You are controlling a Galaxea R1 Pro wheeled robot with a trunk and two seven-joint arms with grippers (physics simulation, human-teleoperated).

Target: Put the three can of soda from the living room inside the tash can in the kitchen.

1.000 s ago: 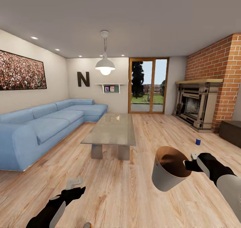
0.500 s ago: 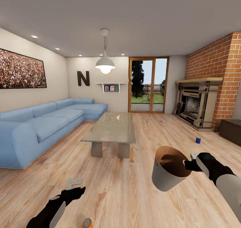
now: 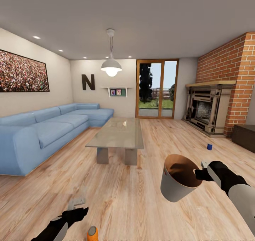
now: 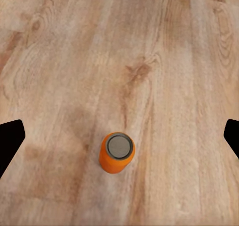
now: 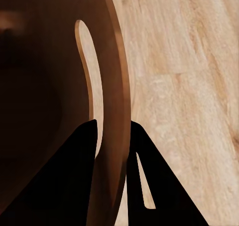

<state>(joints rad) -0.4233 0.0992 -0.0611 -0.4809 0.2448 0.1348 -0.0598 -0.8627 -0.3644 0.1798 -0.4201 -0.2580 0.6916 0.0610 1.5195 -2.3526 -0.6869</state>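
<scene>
An orange soda can (image 3: 92,233) stands upright on the wood floor at the head view's bottom edge, just right of my left gripper (image 3: 78,207). In the left wrist view the same orange can (image 4: 116,152) lies below and between the two widely spread black fingertips (image 4: 10,141), so this gripper is open and apart from it. A dark blue can (image 3: 209,146) stands on the floor far right, near the fireplace. My right gripper (image 3: 199,173) is shut on the rim of a grey trash can (image 3: 177,188) with a brown inside, held tilted above the floor; its fingers (image 5: 84,151) pinch that rim (image 5: 113,86).
A glass-topped coffee table (image 3: 118,134) stands in the middle of the room. A blue corner sofa (image 3: 46,131) runs along the left wall. A brick fireplace (image 3: 212,110) and a dark chest (image 3: 245,138) are at the right. Open wood floor lies around both arms.
The whole view has shifted slightly, bringing the orange can further into the head view. My left gripper has sunk lower in the picture. The right arm and trash can hold still.
</scene>
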